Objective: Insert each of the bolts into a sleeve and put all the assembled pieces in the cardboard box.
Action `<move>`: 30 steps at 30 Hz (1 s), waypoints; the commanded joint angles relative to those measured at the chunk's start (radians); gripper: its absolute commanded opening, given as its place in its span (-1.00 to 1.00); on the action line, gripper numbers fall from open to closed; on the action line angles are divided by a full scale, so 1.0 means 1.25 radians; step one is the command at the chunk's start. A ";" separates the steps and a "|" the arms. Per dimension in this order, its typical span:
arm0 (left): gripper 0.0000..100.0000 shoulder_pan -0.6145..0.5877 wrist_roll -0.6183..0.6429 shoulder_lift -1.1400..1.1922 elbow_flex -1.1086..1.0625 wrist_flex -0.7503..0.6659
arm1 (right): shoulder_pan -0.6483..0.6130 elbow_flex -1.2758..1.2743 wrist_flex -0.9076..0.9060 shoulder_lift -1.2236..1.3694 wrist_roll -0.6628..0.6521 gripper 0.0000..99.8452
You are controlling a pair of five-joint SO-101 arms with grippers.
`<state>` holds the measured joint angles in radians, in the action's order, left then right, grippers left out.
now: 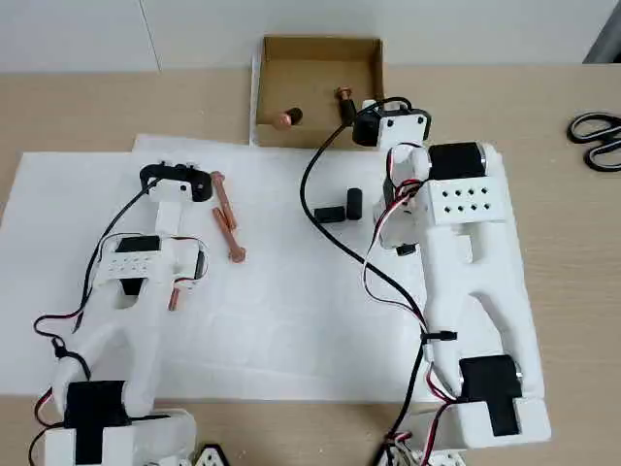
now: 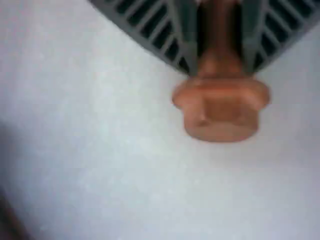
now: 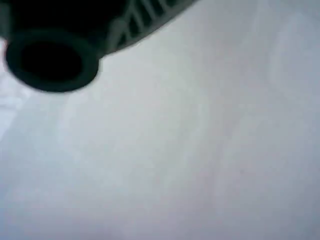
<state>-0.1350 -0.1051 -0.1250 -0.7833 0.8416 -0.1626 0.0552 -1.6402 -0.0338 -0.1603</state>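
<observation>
Holding two assembled pieces [image 1: 287,118], cardboard box [image 1: 320,45]; left gripper [image 2: 220,35] clamping bolt [image 2: 220,107], right gripper [image 3: 65,22] sleeve [image 3: 50,62].

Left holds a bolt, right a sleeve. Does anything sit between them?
Yes, loose copper bolts, just right of the left gripper. The right arm's black cable also trails over the paper between the held bolt and held sleeve; two loose sleeves lie nearer the box, apparently off that line.

Copper-coloured hex-head bolt [image 2: 220,107]: blurred, shank cut off at the frame edge between ribbed grey fingers [image 2: 150,30].
Black cylindrical sleeve [image 3: 50,62]: blurred, body lost in dark.
Copper bolt end [image 1: 175,296]: rest hidden under the left arm; same bolt or another, cannot tell.
Black-handled scissors [image 1: 597,141]: cropped at the edge.
</observation>
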 commanded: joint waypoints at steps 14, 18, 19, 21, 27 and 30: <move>-0.99 0.001 0.069 -0.033 0.346 0.433 | -0.003 0.122 0.002 -0.048 -0.004 -0.99; -0.99 0.032 0.071 -0.033 0.455 0.540 | -0.003 0.157 -0.001 -0.048 -0.007 -0.99; -0.99 0.047 0.072 -0.034 0.477 0.566 | -0.003 0.158 -0.001 -0.050 -0.007 -0.99; -0.99 0.079 0.112 -0.049 0.528 0.620 | -0.004 0.158 -0.001 -0.064 -0.007 -0.99; -0.99 0.178 0.198 -0.225 0.602 0.632 | -0.004 0.155 -0.001 -0.236 -0.002 -0.99; -0.99 0.228 0.199 -0.320 0.601 0.601 | 0.001 0.153 -0.001 -0.316 -0.002 -0.99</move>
<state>0.0997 0.1312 -0.3936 -0.0806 1.6256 -0.1626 0.2025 -1.6402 -0.3099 -0.1603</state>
